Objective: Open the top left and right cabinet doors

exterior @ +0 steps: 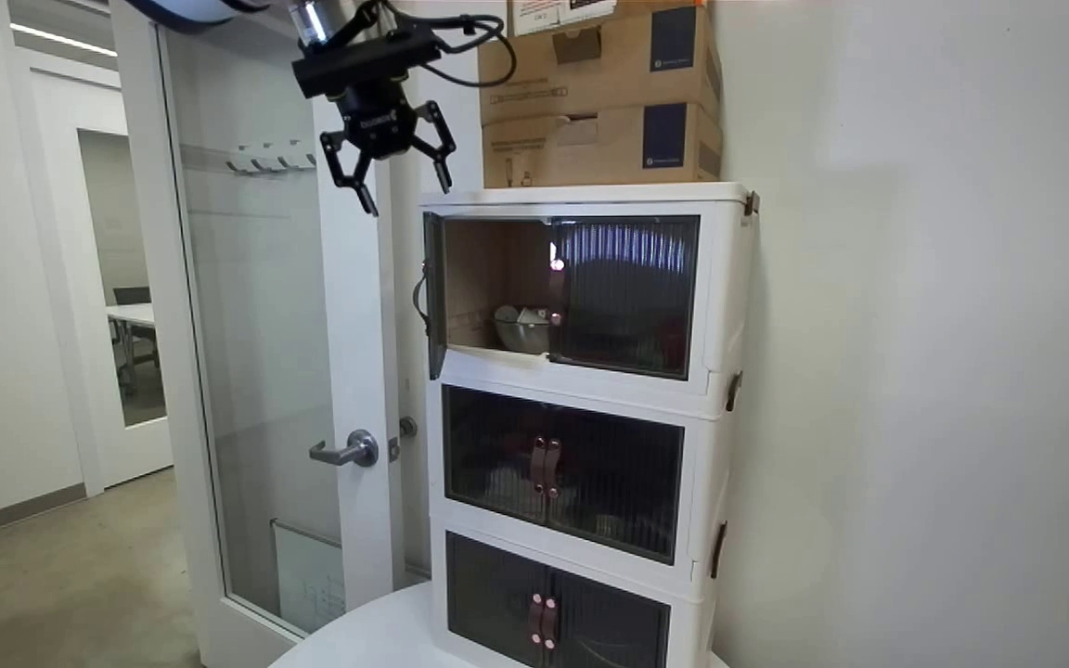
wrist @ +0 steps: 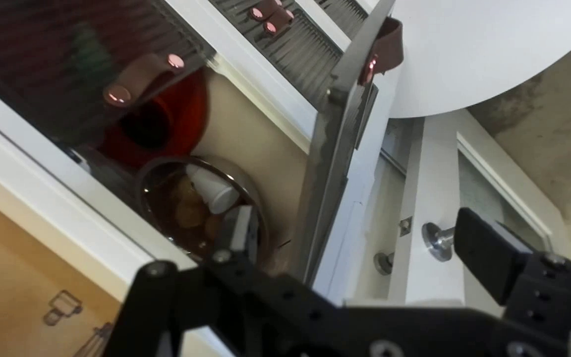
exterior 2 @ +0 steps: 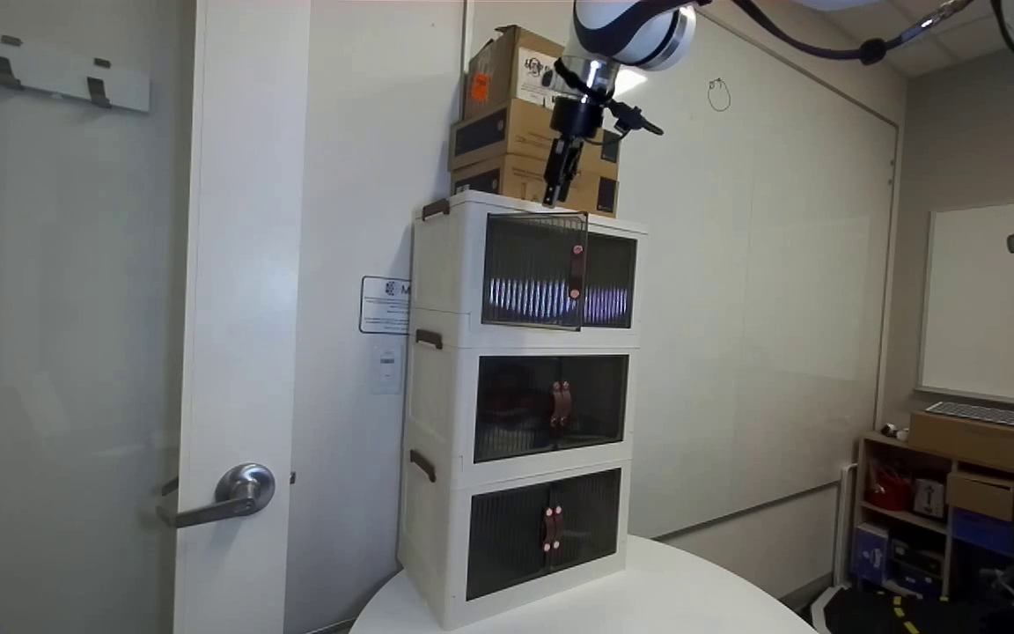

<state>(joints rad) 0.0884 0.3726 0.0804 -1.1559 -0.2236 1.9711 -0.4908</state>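
The top left cabinet door (exterior: 435, 306) is a dark see-through panel with a brown strap handle. It stands swung outward, in an exterior view (exterior 2: 532, 273) and the wrist view (wrist: 322, 173) too. The top right cabinet door (exterior: 632, 301) is shut; it also shows in an exterior view (exterior 2: 610, 291) and the wrist view (wrist: 57, 64), its strap handle near the middle. My gripper (exterior: 410, 199) is open and empty. It is above the open left door, by the cabinet's top edge, apart from both doors in both exterior views (exterior 2: 551, 201). Its spread fingers show in the wrist view (wrist: 365, 243).
Cardboard boxes (exterior: 599, 116) are stacked on the white cabinet (exterior: 581, 197). A glass bowl (exterior: 522, 334) stands inside the top tier; a red container (wrist: 186, 119) is beside it. Lower door pairs (exterior 2: 551, 407) are shut. A glass room door (exterior: 363, 371) with a metal handle stands close left.
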